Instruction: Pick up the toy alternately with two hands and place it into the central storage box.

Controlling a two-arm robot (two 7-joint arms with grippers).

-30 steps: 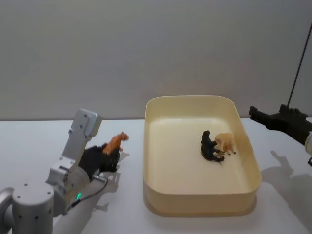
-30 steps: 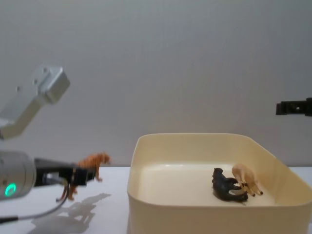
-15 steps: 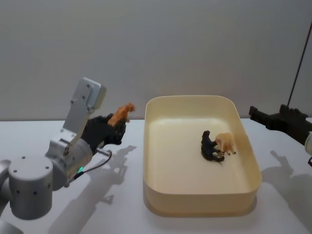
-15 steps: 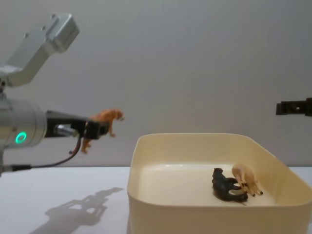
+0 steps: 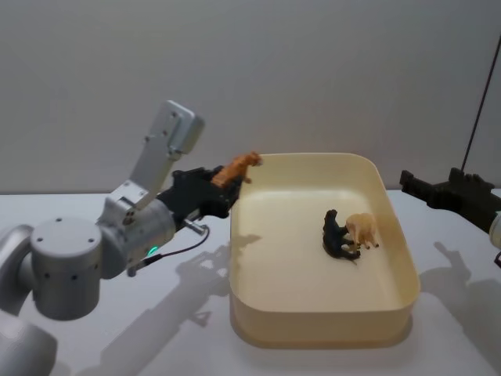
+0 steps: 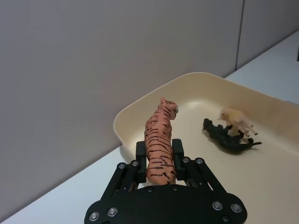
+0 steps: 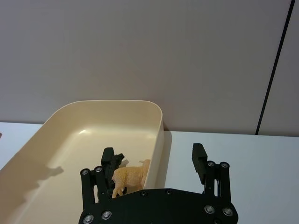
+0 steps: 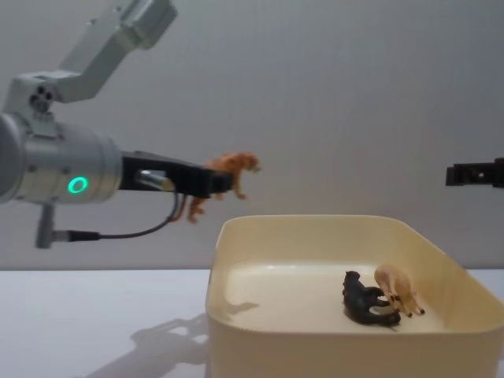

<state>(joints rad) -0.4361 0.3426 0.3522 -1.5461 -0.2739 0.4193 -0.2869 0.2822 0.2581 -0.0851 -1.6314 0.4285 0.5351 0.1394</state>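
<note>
An orange striped toy tiger (image 6: pixel 160 140) hangs in the air above the far left corner of the cream-yellow storage box (image 5: pixel 321 333), also seen from the side (image 8: pixel 315 346). My left gripper (image 5: pixel 218 186) (image 8: pixel 220 179) is shut on the tiger (image 5: pixel 237 168) (image 8: pixel 228 172), its fingers (image 6: pixel 140 158) clamping the tiger's body. In the box lie a black toy animal (image 5: pixel 337 236) (image 8: pixel 366 303) and a tan one (image 5: pixel 362 229) (image 8: pixel 400 288), touching each other. My right gripper (image 7: pixel 154 161) stands open in the air to the right of the box, seen as a dark shape (image 5: pixel 438 190).
The white table (image 5: pixel 180 313) lies bare to the left of the box, crossed by the arm's shadow. A grey wall stands behind. A thin dark seam in the wall runs up at the far right.
My left gripper has lifted the tiger off the table and carried it up and to the right, from beside the box to over its left rim. The right gripper has stayed still.
</note>
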